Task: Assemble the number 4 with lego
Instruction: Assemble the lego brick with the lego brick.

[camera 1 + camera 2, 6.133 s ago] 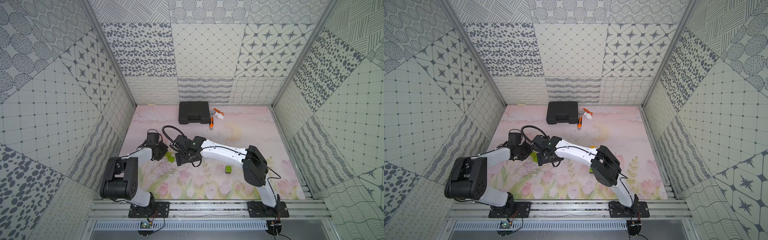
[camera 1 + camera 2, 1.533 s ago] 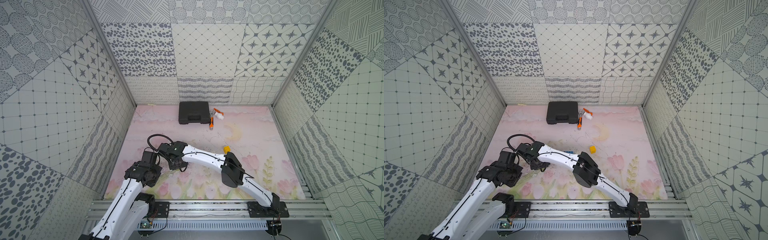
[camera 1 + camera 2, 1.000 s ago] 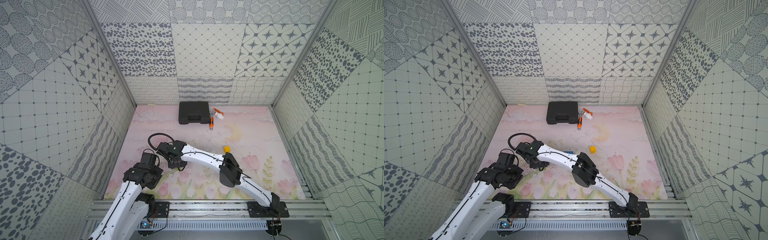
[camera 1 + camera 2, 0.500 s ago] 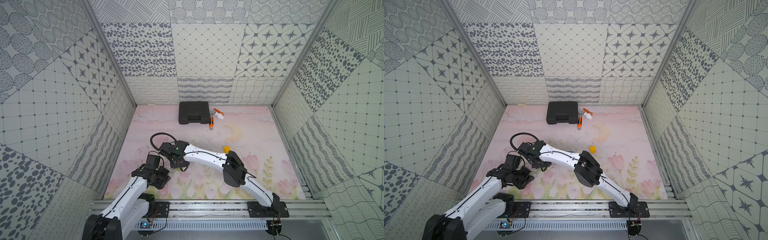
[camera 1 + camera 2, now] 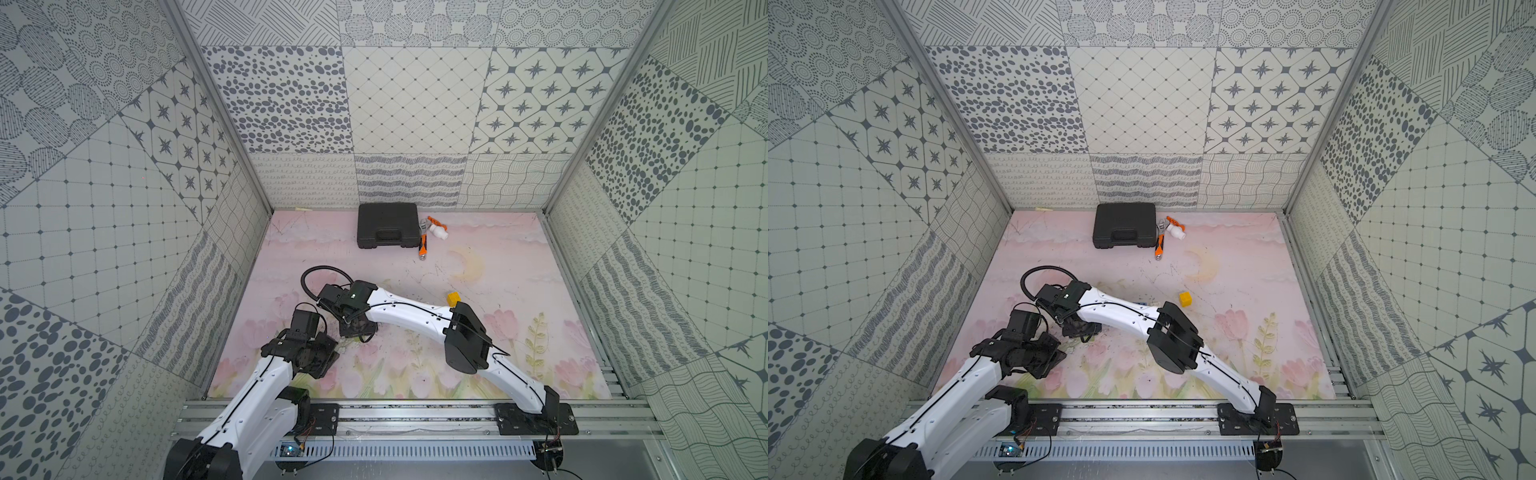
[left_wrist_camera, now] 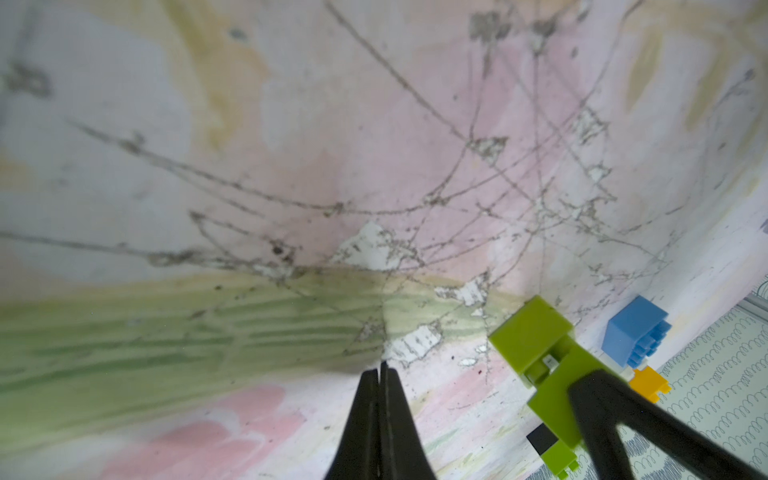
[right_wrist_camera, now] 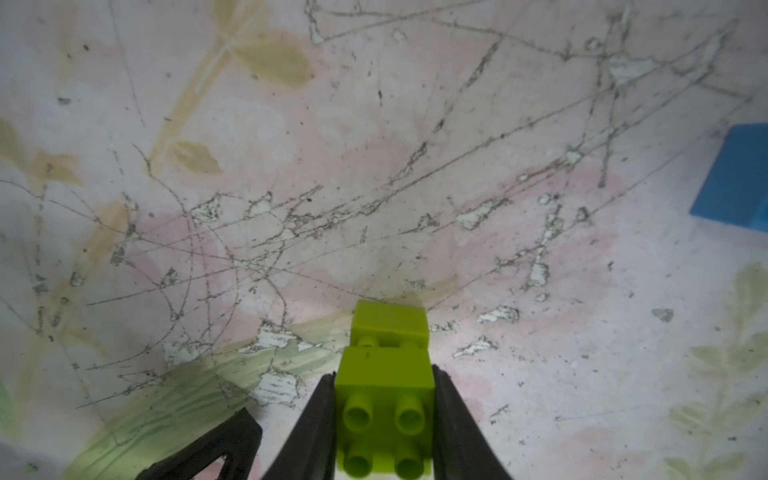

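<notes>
1. The right end effector was clamped on a green brick, studs facing its wrist camera. A second green brick sat on the far end, low over the tabletop.
2. The left end effector was pinched shut on nothing, just beside the other, at about 7 o'clock from it in both top views.
3. A gap with a stud showing ran between the two green bricks. I judged the joint only half seated, so a push at an angle could hinge the front brick off.
4. With the left end effector shut and so near, a small sideways move could knock the held bricks or twist them in the grip.
5. The grip was on one brick's sides only; a hard press down might make it slide between the fingers.
6. The left wrist view showed what the right wrist view missed: a black brick under a third green brick, beyond the held greens, and a yellow brick by the blue brick.
7. The right wrist view caught only a corner of the blue one.
8. Both top views hid the held bricks under the arms. They showed a loose yellow cube well apart, at about 2 o'clock from the right end effector, and a black case at the 12 o'clock edge.
</notes>
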